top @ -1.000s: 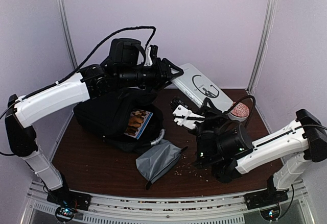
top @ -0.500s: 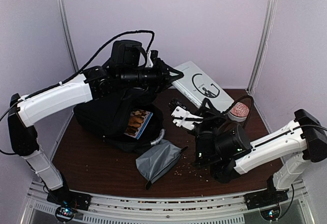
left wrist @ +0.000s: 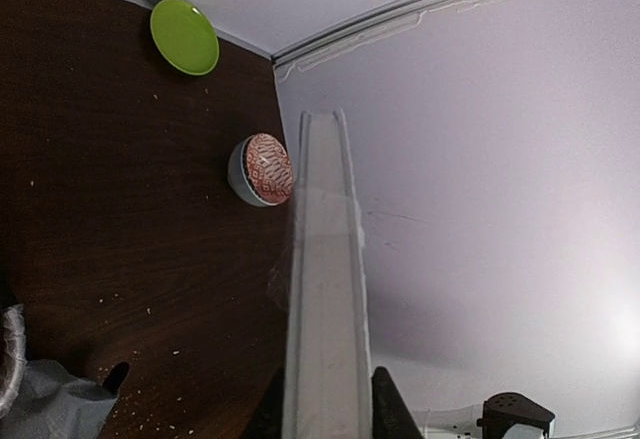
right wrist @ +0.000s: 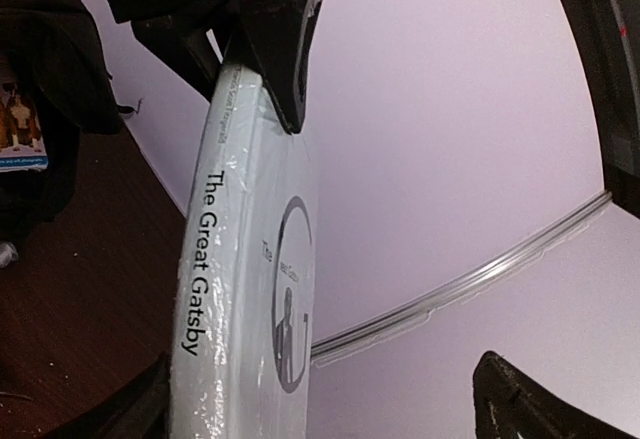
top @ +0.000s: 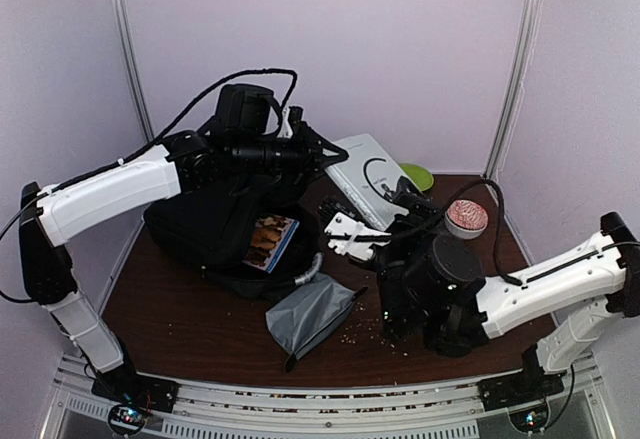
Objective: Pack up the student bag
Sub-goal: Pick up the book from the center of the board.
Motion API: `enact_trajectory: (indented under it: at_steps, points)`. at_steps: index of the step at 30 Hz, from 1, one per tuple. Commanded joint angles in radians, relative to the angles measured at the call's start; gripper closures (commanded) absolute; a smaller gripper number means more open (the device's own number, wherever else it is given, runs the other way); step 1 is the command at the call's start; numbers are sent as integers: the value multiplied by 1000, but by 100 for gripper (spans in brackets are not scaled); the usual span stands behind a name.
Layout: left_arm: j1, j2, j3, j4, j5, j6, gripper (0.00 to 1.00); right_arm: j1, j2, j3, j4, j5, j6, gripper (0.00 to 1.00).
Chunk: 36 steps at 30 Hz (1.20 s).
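The student bag point(top: 205, 229), black and soft, lies open at the left of the table with a colourful booklet point(top: 270, 241) in its mouth. My left gripper point(top: 325, 154) is shut on one end of a white book point(top: 362, 164), "The Great Gatsby", held in the air right of the bag. In the left wrist view the book point(left wrist: 325, 279) runs edge-on between the jaws of the left gripper point(left wrist: 325, 414). My right gripper point(top: 352, 236) is open at the book's edge. In the right wrist view the book point(right wrist: 245, 259) sits beside the right gripper's point(right wrist: 330, 409) left finger, untouched by the other.
A grey zip pouch point(top: 310, 314) lies in front of the bag, crumbs scattered around it. A green plate point(top: 415, 174) and a red-patterned bowl point(top: 467, 219) sit at the back right. Walls and corner posts close in the table.
My left gripper shut on the book's end. My right gripper then let go and opened wide. The book shifted left and uncovered the green plate.
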Motion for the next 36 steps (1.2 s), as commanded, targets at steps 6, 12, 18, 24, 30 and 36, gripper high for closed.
enact_trajectory:
  at_steps: [6,12,18,24,30,36]
  points:
    - [134,-202,97,87,-190,282,100,-100,-189,352,-1287,-517,1268,0]
    - [142,-363,-105,242,-93,391,100,-397,-356,216,-1167,-1213,1764,0]
    - [142,-530,-417,509,30,352,100,-469,-458,-61,-699,-1485,2135,0]
    - [142,-594,-582,799,32,248,100,-469,-426,-148,-434,-1551,2399,0]
    - [141,-583,-644,1000,20,156,100,-469,-411,-243,-275,-1521,2511,0]
    - [131,-578,-707,1122,-32,110,100,-468,-385,-289,-205,-1514,2560,0]
